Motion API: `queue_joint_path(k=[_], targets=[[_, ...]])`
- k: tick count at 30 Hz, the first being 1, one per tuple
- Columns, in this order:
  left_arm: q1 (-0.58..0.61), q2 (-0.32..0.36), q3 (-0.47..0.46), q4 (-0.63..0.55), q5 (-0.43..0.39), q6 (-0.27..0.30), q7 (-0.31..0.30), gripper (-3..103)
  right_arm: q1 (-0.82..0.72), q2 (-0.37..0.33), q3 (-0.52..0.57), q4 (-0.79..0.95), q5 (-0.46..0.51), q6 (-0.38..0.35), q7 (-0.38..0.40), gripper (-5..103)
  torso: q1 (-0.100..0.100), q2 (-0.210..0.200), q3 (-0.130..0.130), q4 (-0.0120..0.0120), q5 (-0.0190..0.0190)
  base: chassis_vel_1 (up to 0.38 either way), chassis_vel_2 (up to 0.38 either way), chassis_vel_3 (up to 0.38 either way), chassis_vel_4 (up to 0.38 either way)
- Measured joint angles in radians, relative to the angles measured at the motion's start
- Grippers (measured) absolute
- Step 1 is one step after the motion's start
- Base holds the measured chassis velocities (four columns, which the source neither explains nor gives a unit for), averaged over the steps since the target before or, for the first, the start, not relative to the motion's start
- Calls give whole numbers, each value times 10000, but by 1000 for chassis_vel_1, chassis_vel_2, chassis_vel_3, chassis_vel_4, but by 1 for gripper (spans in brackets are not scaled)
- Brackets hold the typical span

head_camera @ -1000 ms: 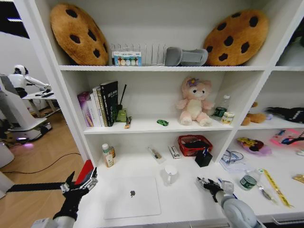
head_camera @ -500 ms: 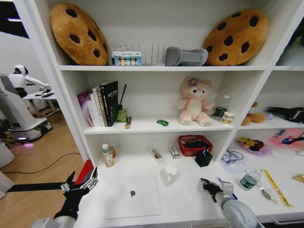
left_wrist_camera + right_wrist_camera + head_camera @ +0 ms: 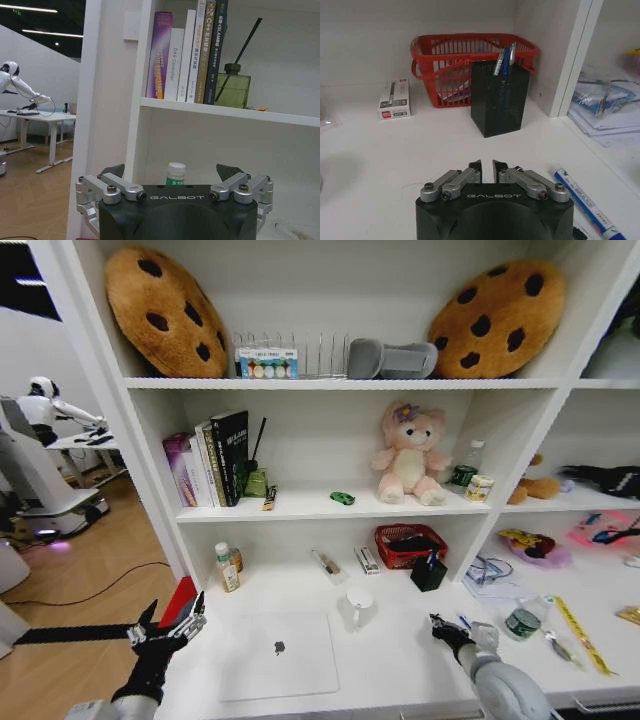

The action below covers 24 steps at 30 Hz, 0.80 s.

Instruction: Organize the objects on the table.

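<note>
Laptop (image 3: 278, 655) nears table (image 3: 390, 660) edge; left fingers (image 3: 117, 172) apart, right fingers (image 3: 476, 167) together.

bare desk before the black mesh cup (image 3: 500, 97); red basket (image 3: 447, 62) behind it

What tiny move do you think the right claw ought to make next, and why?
Probably open its fingers and shift sideways over the blue pen. The right gripper hovers over bare desk with its fingers nearly touching and nothing between them. The pen lies loose just beside it, and the black pen holder ahead already has pens in it.
</note>
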Motion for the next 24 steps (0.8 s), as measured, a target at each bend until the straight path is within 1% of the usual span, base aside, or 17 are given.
queue_joint_path(k=[2,3,4,5,8,9,10,11,13,14,16,17,21,22,24], targets=[[-11,-10,1,0,8,-6,0,100,-2,-29,157,-4,-102,-28,153,21,0,0,0,1,0,0,0,0,0],[-11,-10,1,0,8,-6,0,100,-2,-29,157,-4,-102,-28,153,21,0,0,0,1,0,0,0,0,0],[-21,-15,12,8,18,-7,0,100,-23,-49,243,-32,-101,-42,198,27,0,0,0,2,0,0,0,0,0],[-21,-15,12,8,18,-7,0,100,-23,-49,243,-32,-101,-42,198,27,0,0,0,2,0,0,0,0,0],[-61,-13,43,46,24,-8,0,100,-154,-62,401,-87,-58,-62,278,43,0,0,0,0,1,0,0,0,0],[-61,-13,43,46,24,-8,0,100,-154,-62,401,-87,-58,-62,278,43,0,0,0,0,1,0,0,0,0],[-75,-10,48,58,24,-7,0,100,-209,-33,416,-84,-24,-81,329,48,0,-1,0,1,0,0,0,0,0],[-75,-10,48,58,24,-7,0,100,-209,-33,416,-84,-24,-81,329,48,0,-1,0,1,0,0,0,0,0],[-75,-8,53,68,22,-8,0,100,-273,55,413,-73,-19,-146,430,59,0,0,0,0,0,0,0,0,0],[-75,-8,53,68,22,-8,0,100,-273,55,413,-73,-19,-146,430,59,0,0,0,0,0,0,0,0,0],[-68,-9,53,76,20,-16,3,100,-252,94,352,-184,7,-232,496,70,0,0,0,0,1,0,0,0,0],[-68,-9,53,76,20,-16,3,100,-252,94,352,-184,7,-232,496,70,0,0,0,0,1,0,0,0,0],[-58,1,47,48,12,-17,3,100,7,70,74,-599,94,-321,519,91,0,0,0,1,1,0,0,0,0],[-58,1,47,48,12,-17,3,100,7,70,74,-599,94,-321,519,91,0,0,0,1,1,0,0,0,0],[-43,2,30,19,3,-17,0,100,144,50,-70,-746,126,-348,481,101,0,0,0,2,1,0,0,0,0]])
